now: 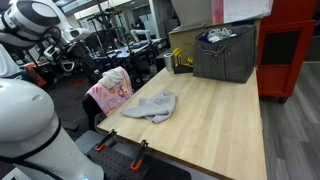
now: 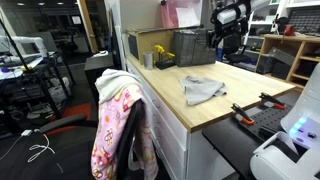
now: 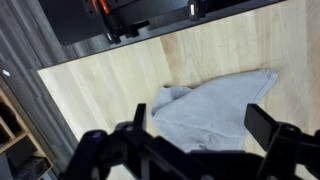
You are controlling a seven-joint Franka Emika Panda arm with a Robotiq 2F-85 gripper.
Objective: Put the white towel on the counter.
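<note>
1. Your wooden counter point(image 1: 225, 125) stands in a cluttered workshop.
2. A chair point(image 2: 118, 125) draped in pink cloth sits against its edge.
3. A gray bin point(image 1: 226, 52) stands at the far end.
4. The white towel point(image 3: 215, 105) lies crumpled on the counter.
5. Your gripper point(image 3: 200, 118) hangs over the towel, fingers spread and holding nothing.
6. Orange clamps point(image 1: 140, 147) grip the counter's near edge.

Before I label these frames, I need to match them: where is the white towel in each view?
Exterior view: white towel left of centre on the counter, clamps nearer the camera.
Exterior view: towel right of centre, clamps to its right.
Wrist view: towel centre-right, clamps along the top.
Shared landmark: the orange-handled clamps.
</note>
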